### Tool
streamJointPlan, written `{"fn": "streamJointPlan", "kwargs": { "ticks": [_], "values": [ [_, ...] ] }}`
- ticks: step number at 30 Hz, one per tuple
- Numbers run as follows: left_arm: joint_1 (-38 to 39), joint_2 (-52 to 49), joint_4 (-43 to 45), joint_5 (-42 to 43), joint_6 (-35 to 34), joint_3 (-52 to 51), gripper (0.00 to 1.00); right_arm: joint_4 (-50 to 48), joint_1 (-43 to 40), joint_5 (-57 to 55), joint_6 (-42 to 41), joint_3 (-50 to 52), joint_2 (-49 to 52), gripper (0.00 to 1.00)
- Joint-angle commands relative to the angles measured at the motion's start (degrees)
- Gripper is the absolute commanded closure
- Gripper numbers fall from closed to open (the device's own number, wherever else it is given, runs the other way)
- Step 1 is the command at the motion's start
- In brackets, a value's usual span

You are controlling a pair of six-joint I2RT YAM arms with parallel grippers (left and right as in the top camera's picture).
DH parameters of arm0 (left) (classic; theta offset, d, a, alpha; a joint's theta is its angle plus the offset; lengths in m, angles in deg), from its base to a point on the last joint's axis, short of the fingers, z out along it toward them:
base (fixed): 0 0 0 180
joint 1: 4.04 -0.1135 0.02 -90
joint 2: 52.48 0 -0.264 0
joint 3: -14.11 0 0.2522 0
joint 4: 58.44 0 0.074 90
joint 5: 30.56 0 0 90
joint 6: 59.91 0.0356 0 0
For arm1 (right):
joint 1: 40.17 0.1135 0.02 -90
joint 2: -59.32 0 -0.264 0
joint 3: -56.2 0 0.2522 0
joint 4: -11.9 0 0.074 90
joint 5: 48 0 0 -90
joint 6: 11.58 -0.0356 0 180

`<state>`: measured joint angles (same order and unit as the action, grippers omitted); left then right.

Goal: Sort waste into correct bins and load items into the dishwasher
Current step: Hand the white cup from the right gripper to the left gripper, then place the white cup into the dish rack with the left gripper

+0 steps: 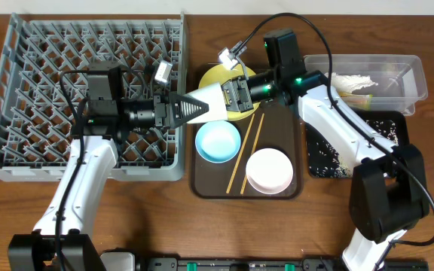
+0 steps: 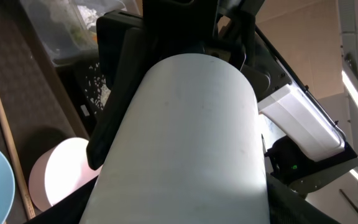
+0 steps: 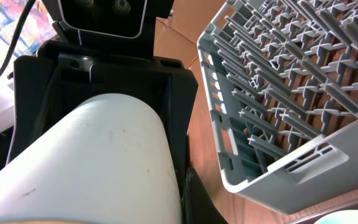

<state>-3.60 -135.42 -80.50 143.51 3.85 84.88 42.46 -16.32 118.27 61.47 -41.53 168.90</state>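
handover risk: the cream cup (image 1: 211, 104) hung sideways at mid-frame, just right of the dish rack (image 1: 21, 90), over the yellow plate (image 1: 211, 75). my right gripper (image 1: 236, 94) was pinched shut on one end. my left gripper (image 1: 191, 109) straddled the other end, partly spread, and i couldn't tell if it gripped. releasing early could have dropped the cup onto the plate.

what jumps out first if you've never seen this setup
A small cream cup hangs in mid-air between the left gripper and the right gripper, just above the round yellow plate at centre. The large grey plastic dish rack fills the left side of the view.
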Motion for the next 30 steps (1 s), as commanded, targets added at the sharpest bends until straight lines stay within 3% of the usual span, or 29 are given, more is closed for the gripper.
{"fn": "streamJointPlan", "kwargs": {
  "ticks": [1,2,3,7,9,22,25,30],
  "values": [
    [-0.1,0.2,3.5,-5.3,-1.6,1.0,0.56,1.0,2.3,-0.3,1.4,0.2,-0.1,0.99],
    [-0.1,0.2,4.3,-5.5,-2.3,1.0,0.57,1.0,2.4,-0.3,1.4,0.2,-0.1,0.98],
    [-0.1,0.2,5.0,-5.8,-2.7,1.0,0.58,1.0,2.4,-0.3,1.4,0.2,-0.1,0.91],
    [-0.1,0.2,5.7,-9.5,-3.0,1.0,0.60,0.9,1.7,-0.3,1.4,0.2,-0.1,0.44],
    [-0.2,0.2,5.7,-12.2,-3.0,1.0,0.62,0.9,0.5,0.5,1.4,0.2,-0.1,0.35],
    [-2.4,1.0,4.9,-20.8,-3.0,1.0,0.71,2.4,-10.4,-3.1,1.5,0.2,-0.3,0.04],
    [-3.5,3.7,-3.0,-30.6,-1.8,1.9,0.72,10.0,-12.3,-10.9,6.2,0.2,-1.8,0.01],
    [-2.7,8.6,-24.0,-49.6,6.0,9.7,0.72,20.0,-11.9,-26.3,11.9,0.2,-6.9,0.01]
  ]
}}
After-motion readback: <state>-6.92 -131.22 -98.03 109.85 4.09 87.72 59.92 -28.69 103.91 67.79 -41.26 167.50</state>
